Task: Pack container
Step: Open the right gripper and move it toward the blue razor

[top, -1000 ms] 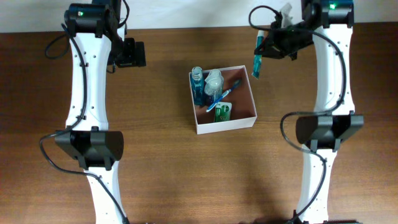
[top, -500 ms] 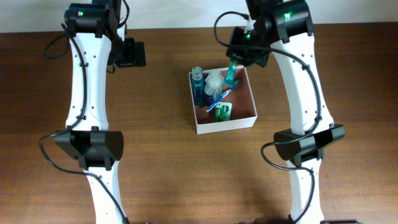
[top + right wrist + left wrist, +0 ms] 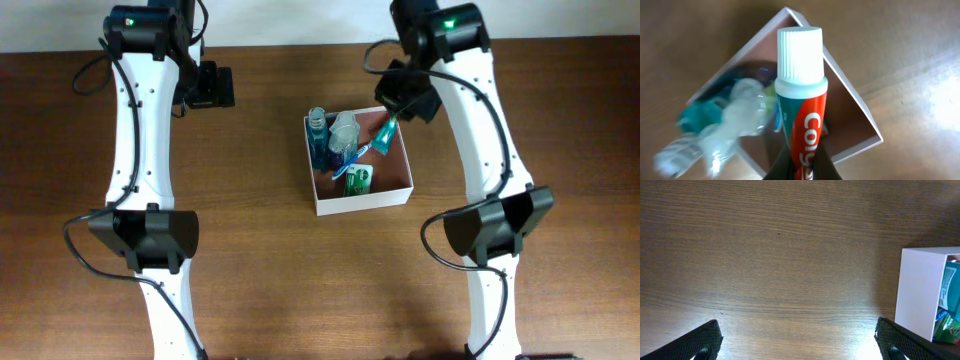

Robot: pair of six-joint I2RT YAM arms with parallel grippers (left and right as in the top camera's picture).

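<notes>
overhead, the container [image 3: 365, 203] sits mid-tabletop [image 3: 260, 250], turned slightly askew, with bare wood on every side and both white arms standing well apart from its left and front edges. its back right corner lies under the right arm. the left fingers [image 3: 702, 339] are spread wide and hold nothing; they hang over bare wood, with the container's white outer wall [image 3: 917, 290] just beyond the right-hand tip.

the right fingers [image 3: 827, 169] are pinched narrow on the lower body of a toothpaste tube [image 3: 801, 100], cap pointing away toward the container's far corner [image 3: 852, 95]. from above the tube [image 3: 386, 131] slants over the back right part of the box; whether it touches anything inside cannot be told.

the tube has a ribbed white cap, a teal band and a glossy red body with white lettering. the container has thin, straight white walls and a reddish-brown floor. inside, toward the left, lie a blue bottle [image 3: 317, 135], a clear crinkled bottle [image 3: 344, 128], a blue toothbrush [image 3: 355, 154] and a green packet [image 3: 358, 180]. the tabletop is dark, grained wood.
</notes>
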